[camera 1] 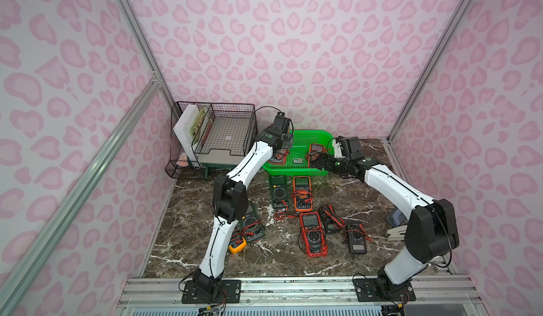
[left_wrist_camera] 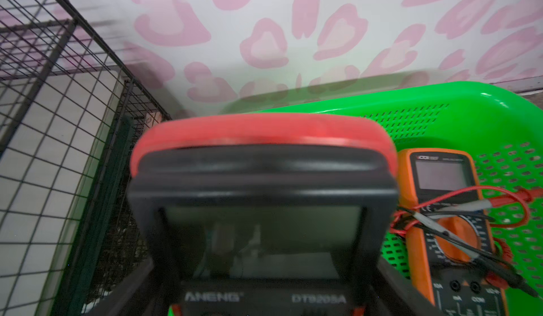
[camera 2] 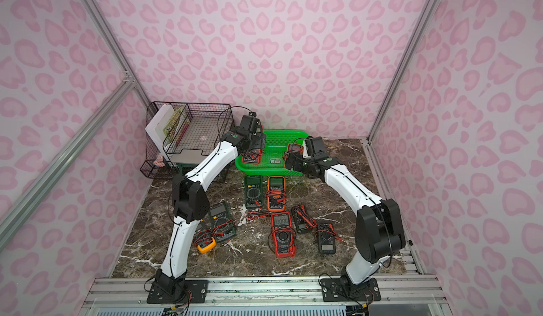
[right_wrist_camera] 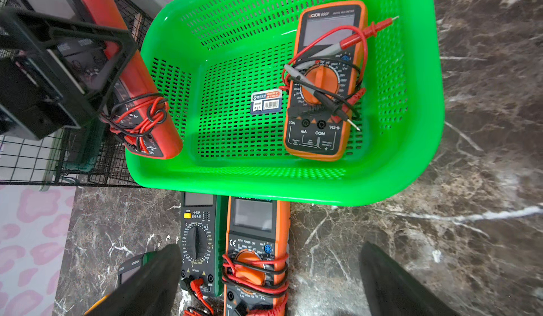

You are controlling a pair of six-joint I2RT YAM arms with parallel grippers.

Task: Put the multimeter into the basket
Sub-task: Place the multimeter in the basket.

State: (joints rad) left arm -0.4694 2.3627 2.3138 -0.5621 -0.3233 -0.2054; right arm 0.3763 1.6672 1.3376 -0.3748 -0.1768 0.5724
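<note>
The bright green basket point(camera 1: 293, 171) point(camera 2: 264, 170) point(right_wrist_camera: 264, 188) stands at the back middle of the marble table. My left gripper point(camera 1: 281, 146) point(left_wrist_camera: 269, 288) point(right_wrist_camera: 73, 64) is shut on a red multimeter point(camera 1: 277, 158) point(camera 2: 251, 158) point(left_wrist_camera: 264, 158) point(right_wrist_camera: 138, 94). It holds it tilted over the basket's left side, with the lower end at the left wall. Whether it touches the basket I cannot tell. An orange multimeter point(camera 1: 316, 150) point(left_wrist_camera: 449, 226) point(right_wrist_camera: 323, 79) wrapped in its leads lies in the basket's right half. My right gripper point(camera 1: 318, 161) point(camera 2: 291, 161) point(right_wrist_camera: 269, 250) stands open at the basket's front right rim, with nothing in it.
A black wire rack point(camera 1: 223, 135) stands just left of the basket. In front of the basket lie a green multimeter point(camera 1: 278, 191), an orange one point(camera 1: 302, 194) and a red one point(camera 1: 313, 235), with several more toward both arms' bases. A barcode label point(right_wrist_camera: 266, 101) sits on the basket floor.
</note>
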